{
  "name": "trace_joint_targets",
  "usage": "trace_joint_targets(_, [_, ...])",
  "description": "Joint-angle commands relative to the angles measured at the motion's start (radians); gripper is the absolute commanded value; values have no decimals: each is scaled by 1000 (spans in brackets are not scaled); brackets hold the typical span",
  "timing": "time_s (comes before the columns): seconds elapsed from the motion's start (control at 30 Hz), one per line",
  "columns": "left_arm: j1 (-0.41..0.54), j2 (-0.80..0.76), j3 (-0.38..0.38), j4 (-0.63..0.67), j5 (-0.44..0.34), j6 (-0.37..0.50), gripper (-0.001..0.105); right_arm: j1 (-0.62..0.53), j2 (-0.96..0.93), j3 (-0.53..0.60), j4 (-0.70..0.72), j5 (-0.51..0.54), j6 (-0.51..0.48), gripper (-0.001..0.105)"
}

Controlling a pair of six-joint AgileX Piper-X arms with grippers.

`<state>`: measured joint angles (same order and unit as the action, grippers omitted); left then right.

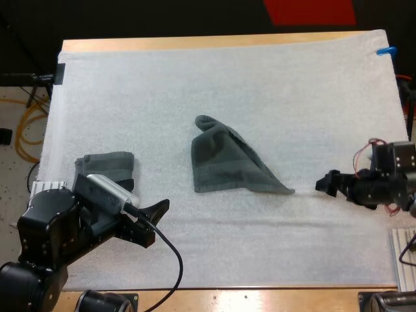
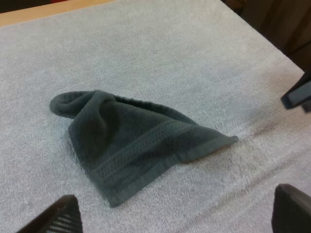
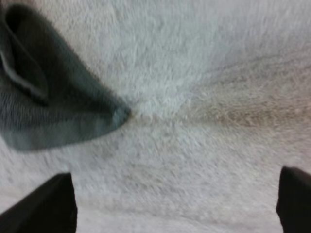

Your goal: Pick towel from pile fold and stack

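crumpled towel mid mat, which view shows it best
The left wrist view: the crumpled towel lies whole there, with folds and hem band clear. The high view gives its outline from above. The right wrist view catches its pointed corner.

A white mat (image 1: pixel 260 84) is covering the wooden table (image 1: pixel 260 300). Yellow cable (image 1: pixel 19 133) is lying beside it at nine o'clock.

I'm seeing a dark grey-green crumpled towel (image 1: pixel 227 166) lying near the middle of the white mat (image 1: pixel 260 84). It is bunching into a rolled hump at its far end and tapering to a flat corner pointing toward the mat's right edge. A folded towel (image 1: pixel 110 166) is sitting flat toward the mat's near left corner.
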<state>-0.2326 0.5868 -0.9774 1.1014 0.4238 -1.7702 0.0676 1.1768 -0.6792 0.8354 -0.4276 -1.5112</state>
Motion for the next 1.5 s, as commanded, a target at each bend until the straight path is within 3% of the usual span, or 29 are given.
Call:
trace_joint_targets(0.0, [-2,-1,-6,1,6,-2,76,-11,-4,25,-55,-62,45,80])
trace_joint_targets(0.2, [-2,-1,-6,1,6,-2,76,-13,81,144,-288,-215,270,80])
trace_joint_targets(0.33, [-2,-1,-6,1,6,-2,76,-13,164,161,-435,-286,392,80])
trace_joint_targets(0.53, [-2,-1,-6,1,6,-2,76,12,268,161,-572,-369,502,80])
trace_joint_targets(0.8, [-2,-1,-6,1,6,-2,76,138,365,161,-706,-356,569,79])
trace_joint_targets(0.87, [-2,-1,-6,1,6,-2,76,155,372,161,-743,-329,596,74])
trace_joint_targets(1.03, [-2,-1,-6,1,6,-6,76,168,372,154,-787,-281,621,49])
trace_joint_targets(1.3, [-2,-1,-6,1,6,-6,76,168,372,155,-795,-228,622,34])
trace_joint_targets(1.37, [-2,-1,-6,1,6,-6,76,168,372,155,-795,-220,617,23])
trace_joint_targets(1.43, [-2,-1,-6,1,6,-6,76,168,372,155,-795,-219,600,3])
trace_joint_targets(1.47, [-2,-1,-6,1,6,-6,76,168,372,155,-798,-219,588,0])
